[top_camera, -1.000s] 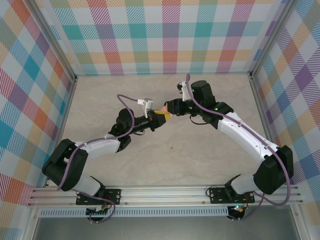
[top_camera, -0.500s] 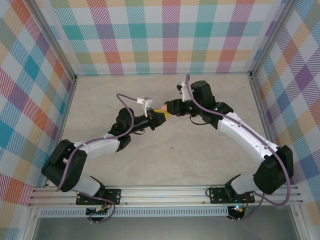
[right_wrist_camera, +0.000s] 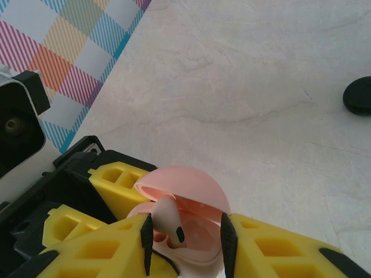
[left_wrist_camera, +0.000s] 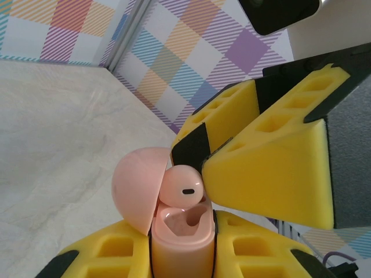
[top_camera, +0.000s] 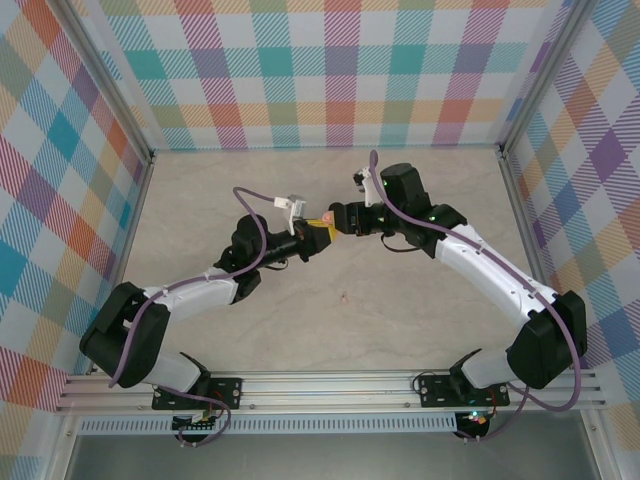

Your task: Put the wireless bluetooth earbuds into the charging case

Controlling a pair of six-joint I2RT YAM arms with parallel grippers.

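One pink earbud [left_wrist_camera: 184, 186] resting in one open pink case [left_wrist_camera: 177, 234] | left gripper [left_wrist_camera: 182, 260] clamps case | right gripper [right_wrist_camera: 185, 231] parted around earbud

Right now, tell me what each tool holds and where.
Left tool clamps the case by its base. Right tool stands open around the earbud, gripping nothing.

Right gripper [right_wrist_camera: 185, 243] jaws spread wider than a second ago, easing off pale pink earbud [right_wrist_camera: 167, 220] in open pink case [right_wrist_camera: 188, 184]. Top view: left arm [top_camera: 190, 292] elbow dropped slightly toward near-left corner; both arms' meeting point nudged marginally left.
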